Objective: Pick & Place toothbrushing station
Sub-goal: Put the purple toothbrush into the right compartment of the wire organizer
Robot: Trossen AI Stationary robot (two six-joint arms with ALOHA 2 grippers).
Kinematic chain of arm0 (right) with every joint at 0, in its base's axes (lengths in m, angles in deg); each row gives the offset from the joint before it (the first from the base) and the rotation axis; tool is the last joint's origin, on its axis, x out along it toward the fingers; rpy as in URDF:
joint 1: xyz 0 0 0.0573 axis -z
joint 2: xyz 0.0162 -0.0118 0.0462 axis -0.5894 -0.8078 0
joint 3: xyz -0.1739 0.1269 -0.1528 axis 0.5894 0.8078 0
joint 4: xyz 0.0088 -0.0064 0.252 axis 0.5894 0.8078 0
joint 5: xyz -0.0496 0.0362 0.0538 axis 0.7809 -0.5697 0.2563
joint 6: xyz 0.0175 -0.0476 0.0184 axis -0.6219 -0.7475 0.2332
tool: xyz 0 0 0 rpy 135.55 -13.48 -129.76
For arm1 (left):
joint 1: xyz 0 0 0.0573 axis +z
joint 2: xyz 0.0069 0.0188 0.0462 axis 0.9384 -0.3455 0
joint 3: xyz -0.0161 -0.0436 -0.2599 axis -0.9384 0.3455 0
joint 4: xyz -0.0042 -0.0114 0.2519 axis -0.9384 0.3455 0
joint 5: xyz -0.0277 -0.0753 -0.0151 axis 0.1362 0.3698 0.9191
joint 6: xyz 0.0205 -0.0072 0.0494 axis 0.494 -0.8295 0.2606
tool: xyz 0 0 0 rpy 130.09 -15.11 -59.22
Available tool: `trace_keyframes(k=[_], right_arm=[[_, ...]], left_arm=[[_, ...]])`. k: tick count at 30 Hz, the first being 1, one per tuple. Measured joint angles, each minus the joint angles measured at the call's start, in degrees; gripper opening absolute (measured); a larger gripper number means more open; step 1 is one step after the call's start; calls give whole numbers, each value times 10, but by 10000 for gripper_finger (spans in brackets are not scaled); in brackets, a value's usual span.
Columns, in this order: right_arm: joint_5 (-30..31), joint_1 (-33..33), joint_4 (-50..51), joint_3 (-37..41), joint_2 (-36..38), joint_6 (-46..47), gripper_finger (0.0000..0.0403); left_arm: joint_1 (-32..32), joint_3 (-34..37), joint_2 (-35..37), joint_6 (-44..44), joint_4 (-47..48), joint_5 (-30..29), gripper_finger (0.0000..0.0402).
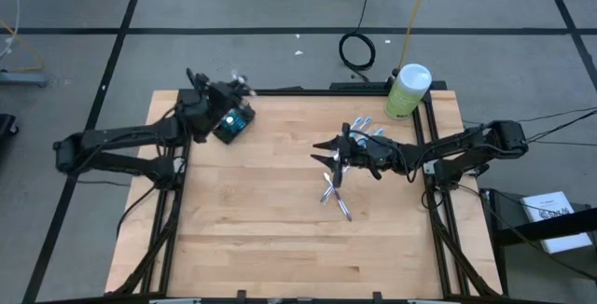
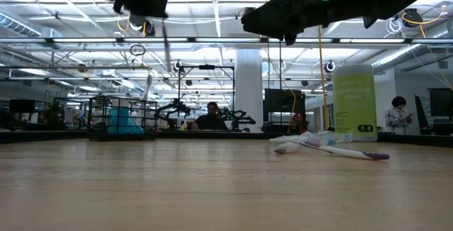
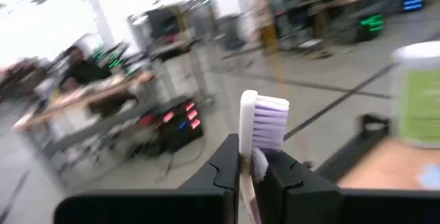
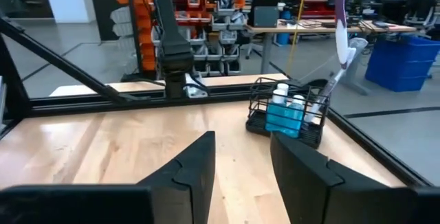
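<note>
A dark wire-mesh holder (image 1: pixel 233 123) stands at the table's far left and shows in the right wrist view (image 4: pixel 289 111) with blue-and-white items inside and one brush leaning out. My left gripper (image 1: pixel 227 94) is above it, shut on a white toothbrush with purple bristles (image 3: pixel 256 124). Several loose toothbrushes (image 1: pixel 335 190) lie on the table right of centre and show in the low view (image 2: pixel 329 147). My right gripper (image 1: pixel 328 152) hangs open and empty above them, its fingers (image 4: pixel 199 162) pointing toward the holder. My left gripper pinches the toothbrush between its two fingers at the neck just below the head (image 3: pixel 249 161). The head stands up above the fingers. The handle (image 2: pixel 167 43) hangs straight down below the gripper, upright and clear of the table, above the holder.
A pale green canister with a white lid (image 1: pixel 408 89) stands at the table's far right corner and shows in the low view (image 2: pixel 354 100). A few more brushes (image 1: pixel 371 137) lie beside the right gripper. The near half of the table is bare wood (image 1: pixel 280 239). People show in the room beyond.
</note>
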Motion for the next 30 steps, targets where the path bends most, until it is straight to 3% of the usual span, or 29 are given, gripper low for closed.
trace_keyframes(k=[10,14,23,30], right_arm=[[0,0,1,0,0,0,130],[0,0,1,0,0,0,130],[0,0,0,0,0,0,130],[1,0,0,0,0,0,130]], left_arm=[[149,105,26,-100,20,29,15],[191,135,23,-132,10,38,29],[238,159,19,-179,7,141,15],[253,160,-24,-205,10,142,36]])
